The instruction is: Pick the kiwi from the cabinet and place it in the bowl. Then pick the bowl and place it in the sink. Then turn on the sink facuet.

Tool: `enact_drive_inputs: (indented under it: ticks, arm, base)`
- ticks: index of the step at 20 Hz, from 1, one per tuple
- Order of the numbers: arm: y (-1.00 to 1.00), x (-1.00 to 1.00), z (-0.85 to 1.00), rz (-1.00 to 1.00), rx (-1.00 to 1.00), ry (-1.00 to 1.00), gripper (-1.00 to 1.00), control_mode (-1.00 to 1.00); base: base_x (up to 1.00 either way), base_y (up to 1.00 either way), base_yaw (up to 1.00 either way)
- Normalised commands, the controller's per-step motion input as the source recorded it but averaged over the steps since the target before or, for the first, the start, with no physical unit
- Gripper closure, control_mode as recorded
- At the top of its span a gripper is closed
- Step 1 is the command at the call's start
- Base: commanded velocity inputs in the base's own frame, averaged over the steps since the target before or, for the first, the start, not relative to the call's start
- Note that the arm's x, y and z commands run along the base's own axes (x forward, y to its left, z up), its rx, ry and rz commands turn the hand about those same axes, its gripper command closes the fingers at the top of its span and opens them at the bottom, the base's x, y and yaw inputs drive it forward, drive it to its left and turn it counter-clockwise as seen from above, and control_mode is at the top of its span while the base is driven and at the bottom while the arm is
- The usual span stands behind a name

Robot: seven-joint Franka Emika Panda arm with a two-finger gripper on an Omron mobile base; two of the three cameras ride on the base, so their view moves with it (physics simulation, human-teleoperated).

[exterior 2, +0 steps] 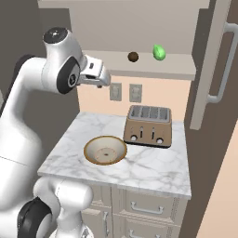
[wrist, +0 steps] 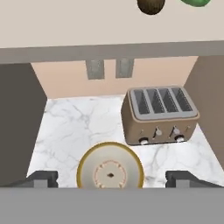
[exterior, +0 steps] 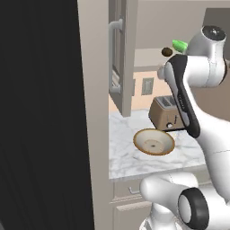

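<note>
The dark-brown kiwi (exterior: pixel 167 51) (exterior 2: pixel 133 56) (wrist: pixel 151 5) lies on the beige shelf (exterior 2: pixel 139 66) of the open cabinet, whose door (exterior 2: pixel 211 60) (exterior: pixel 123 54) stands swung out. On the marble counter below sits the empty bowl (exterior: pixel 153 142) (exterior 2: pixel 105 150) (wrist: pixel 110 171), cream inside with a tan rim. My gripper (exterior 2: pixel 99 79) (wrist: pixel 111 179) hangs open in the air above the bowl, higher than the shelf and left of the kiwi, holding nothing. Sink and faucet are out of view.
A bright green oblong item (exterior 2: pixel 159 52) (exterior: pixel 180 45) lies on the shelf right of the kiwi. A brown four-slot toaster (exterior 2: pixel 148 125) (wrist: pixel 159 116) stands on the counter (exterior 2: pixel 153 172) beside the bowl. The black fridge (exterior: pixel 40 112) fills the left side.
</note>
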Motion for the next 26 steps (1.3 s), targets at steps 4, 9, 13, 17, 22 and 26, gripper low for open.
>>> enact_drive_inputs:
  ticks: [4, 9, 13, 17, 22, 26]
  arm:
    - [-0.63, 0.36, 0.77, -0.08, 0.00, -0.25, -1.00, -1.00]
    - [-0.27, 0.74, 0.36, -0.10, 0.00, -0.11, -1.00, -1.00]
    - [-0.04, 0.87, 0.00, -0.08, 0.00, 0.00, -1.00, -1.00]
    - [-0.09, 0.85, -0.01, -0.10, 0.00, 0.01, -1.00, -1.00]
    - [-0.40, 0.60, -0.16, -0.05, 0.01, 0.02, -1.00, -1.00]
    - [-0.09, 0.74, -0.24, 0.00, 0.00, 0.03, -1.00, -1.00]
  base:
    - [0.00, 0.00, 0.00]
    - [0.00, 0.00, 0.00]
    - [0.00, 0.00, 0.00]
    - [0.00, 0.00, 0.00]
    - [0.00, 0.00, 0.00]
    - [0.00, 0.00, 0.00]
